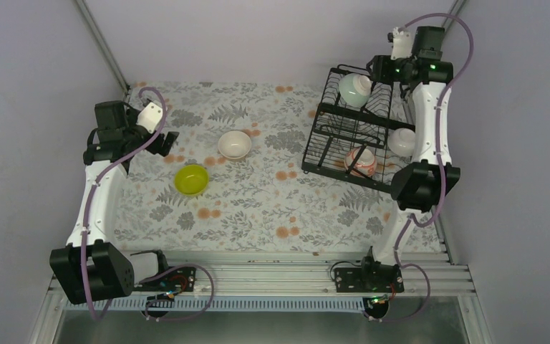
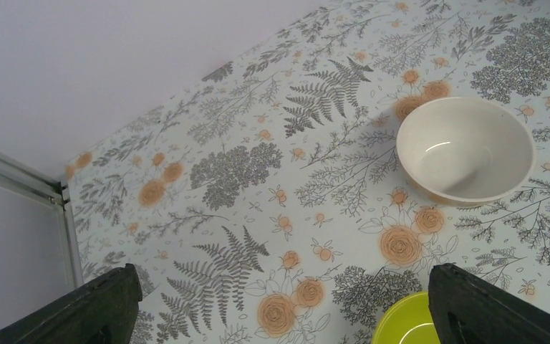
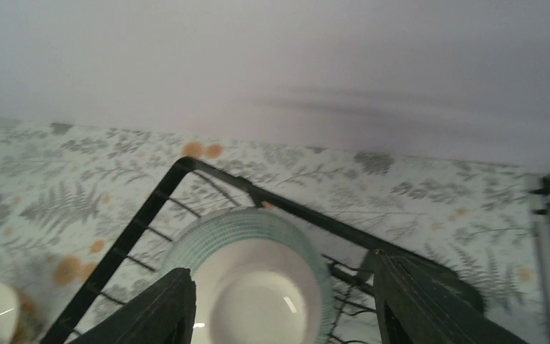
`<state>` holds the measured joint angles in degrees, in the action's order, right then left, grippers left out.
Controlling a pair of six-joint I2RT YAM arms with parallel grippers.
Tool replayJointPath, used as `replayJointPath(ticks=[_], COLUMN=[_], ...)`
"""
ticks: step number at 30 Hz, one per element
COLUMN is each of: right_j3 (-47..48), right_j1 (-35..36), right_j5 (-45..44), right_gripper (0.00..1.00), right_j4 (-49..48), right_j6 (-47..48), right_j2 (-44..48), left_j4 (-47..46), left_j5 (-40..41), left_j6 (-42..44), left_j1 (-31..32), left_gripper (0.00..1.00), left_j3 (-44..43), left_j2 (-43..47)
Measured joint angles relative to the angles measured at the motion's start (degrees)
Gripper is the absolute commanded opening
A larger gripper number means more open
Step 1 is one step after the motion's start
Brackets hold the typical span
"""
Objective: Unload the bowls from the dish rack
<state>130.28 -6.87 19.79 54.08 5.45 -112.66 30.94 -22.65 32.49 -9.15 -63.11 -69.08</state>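
floral tabletop [image 1: 258, 208]: left fingers [image 2: 86, 308] wide; right fingers [image 3: 415, 301] apart over mint bowl [image 3: 254, 287] in dish rack [image 3: 150, 208].

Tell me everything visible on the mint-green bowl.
The mint-green bowl is small, round, glossy, finely ribbed pale green around a white centre. It sits tilted on edge among the upper-tier wires of the dish rack, at its far end. The open right gripper flanks it; contact cannot be told.

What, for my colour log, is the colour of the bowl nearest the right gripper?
Pale mint-green bowl, ribbed, with a white centre; clearest in the right wrist view.
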Motion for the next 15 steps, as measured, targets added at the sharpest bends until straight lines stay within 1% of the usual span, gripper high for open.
replayJointPath(ticks=[8, 15], right_j3=[0.81, 0.92], right_j1=[-0.39, -0.39], right_j5=[12.22, 13.49], right_gripper=[0.63, 0.62], right_j4=[4.24, 6.19], right_j6=[-0.83, -0.74], right_j2=[-1.62, -2.54], left_j4=[-0.04, -0.17], left_j5=[-0.15, -0.66], left_j6=[0.11, 0.11], left_j1=[0.0, 0.02], left_gripper=[1.0, 1.0], left_j3=[0.66, 1.42], left_j2=[0.04, 0.04])
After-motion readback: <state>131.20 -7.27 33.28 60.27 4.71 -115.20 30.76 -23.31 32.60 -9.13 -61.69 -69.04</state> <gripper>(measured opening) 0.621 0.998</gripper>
